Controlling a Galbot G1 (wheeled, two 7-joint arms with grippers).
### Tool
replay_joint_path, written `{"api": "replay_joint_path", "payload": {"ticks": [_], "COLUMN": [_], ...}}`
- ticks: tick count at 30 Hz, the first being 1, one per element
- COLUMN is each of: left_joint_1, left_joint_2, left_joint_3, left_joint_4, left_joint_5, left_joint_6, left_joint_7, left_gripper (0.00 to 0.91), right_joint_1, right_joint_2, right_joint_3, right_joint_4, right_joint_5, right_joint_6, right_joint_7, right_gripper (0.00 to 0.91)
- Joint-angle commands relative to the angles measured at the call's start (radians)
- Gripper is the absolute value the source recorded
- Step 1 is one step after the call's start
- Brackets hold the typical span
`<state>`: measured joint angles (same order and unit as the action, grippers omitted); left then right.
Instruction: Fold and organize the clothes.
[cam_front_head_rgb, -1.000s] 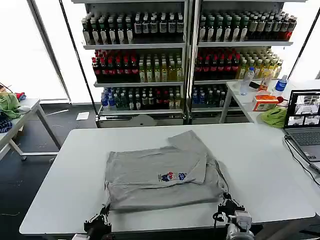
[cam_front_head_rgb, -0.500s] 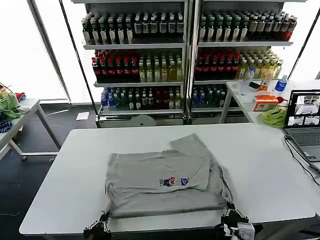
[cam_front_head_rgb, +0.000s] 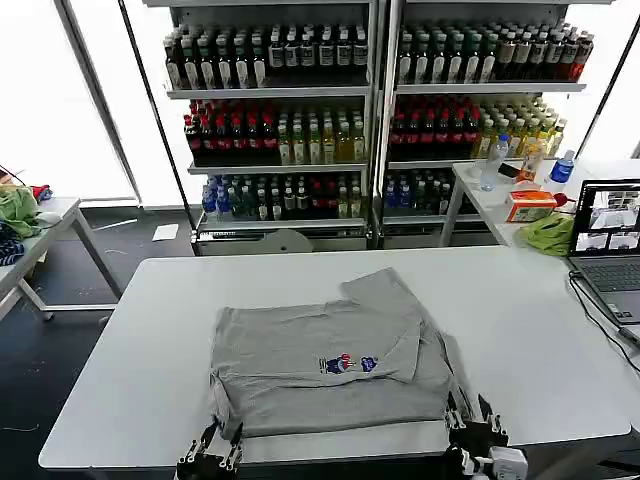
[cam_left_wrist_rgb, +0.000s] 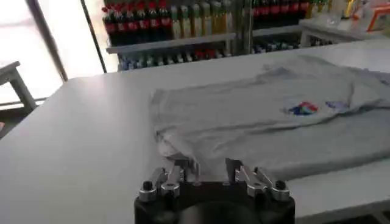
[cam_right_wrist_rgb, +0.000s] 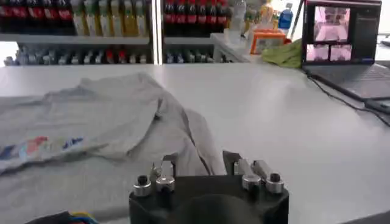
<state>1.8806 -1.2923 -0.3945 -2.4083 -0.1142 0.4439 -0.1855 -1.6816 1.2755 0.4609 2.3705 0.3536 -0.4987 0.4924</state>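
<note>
One of the clothes, a grey short-sleeved shirt (cam_front_head_rgb: 300, 385) (cam_left_wrist_rgb: 256, 131) (cam_right_wrist_rgb: 91, 119), lies partly folded on the white table (cam_front_head_rgb: 520, 300), with its small multicoloured chest print (cam_front_head_rgb: 346, 364) facing up. A sleeve is folded over towards the far right. My left gripper (cam_front_head_rgb: 222, 445) (cam_left_wrist_rgb: 207, 169) is open at the shirt's near left corner, the hem lying at its fingertips. My right gripper (cam_front_head_rgb: 470, 412) (cam_right_wrist_rgb: 200, 163) is open at the near right corner, with grey cloth between its fingers.
An open laptop (cam_front_head_rgb: 608, 235) and its cable (cam_front_head_rgb: 600, 318) sit at the table's right edge. A lime-green cloth (cam_front_head_rgb: 548, 233) lies on the side table behind it. Shelves of bottles (cam_front_head_rgb: 290, 110) stand behind. A small table with a green fabric heap (cam_front_head_rgb: 18, 210) is far left.
The shirt's near hem has slid towards the table's front edge and flattened. Both grippers have moved back towards me with it, and their fingers now stand apart.
</note>
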Motion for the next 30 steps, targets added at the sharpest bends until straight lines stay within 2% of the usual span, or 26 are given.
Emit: {"api": "replay_joint_path", "payload": {"ticks": [1, 7, 12, 14, 18, 21, 26, 28, 30], "left_joint_1": [-0.028, -0.105, -0.209, -0.248, -0.339, -0.427, -0.633, -0.715, -0.772], "left_joint_2": [0.016, 0.06, 0.131, 0.185, 0.282, 0.35, 0.447, 0.494, 0.516], "left_joint_3": [-0.098, -0.219, -0.263, -0.259, -0.233, -0.204, -0.115, -0.058, -0.003], "left_joint_4": [-0.177, -0.13, -0.072, -0.024, 0.123, 0.192, 0.346, 0.398, 0.446], "left_joint_5": [-0.061, -0.152, -0.181, -0.199, -0.236, -0.28, -0.353, -0.378, -0.387], "left_joint_6": [0.038, 0.073, 0.076, 0.048, 0.014, 0.014, -0.012, -0.019, -0.028], "left_joint_7": [-0.001, -0.005, 0.049, 0.062, 0.072, 0.086, 0.107, 0.13, 0.143], "left_gripper": [0.907, 0.907, 0.907, 0.907, 0.907, 0.907, 0.907, 0.907, 0.907], "right_joint_1": [0.056, 0.123, 0.253, 0.33, 0.496, 0.602, 0.826, 0.907, 0.959], "right_joint_2": [-0.003, -0.015, -0.039, -0.054, -0.088, -0.124, -0.205, -0.247, -0.27], "right_joint_3": [0.09, 0.131, 0.143, 0.138, 0.097, 0.05, -0.09, -0.156, -0.197], "right_joint_4": [0.073, 0.008, -0.071, -0.117, -0.249, -0.339, -0.53, -0.6, -0.664], "right_joint_5": [0.1, 0.14, 0.171, 0.185, 0.225, 0.228, 0.263, 0.263, 0.256], "right_joint_6": [-0.013, -0.008, -0.004, -0.002, -0.018, -0.031, -0.033, -0.023, -0.016], "right_joint_7": [0.004, 0.004, -0.018, -0.041, -0.024, -0.038, -0.114, -0.191, -0.237], "right_gripper": [0.907, 0.907, 0.907, 0.907, 0.907, 0.907, 0.907, 0.907, 0.907]}}
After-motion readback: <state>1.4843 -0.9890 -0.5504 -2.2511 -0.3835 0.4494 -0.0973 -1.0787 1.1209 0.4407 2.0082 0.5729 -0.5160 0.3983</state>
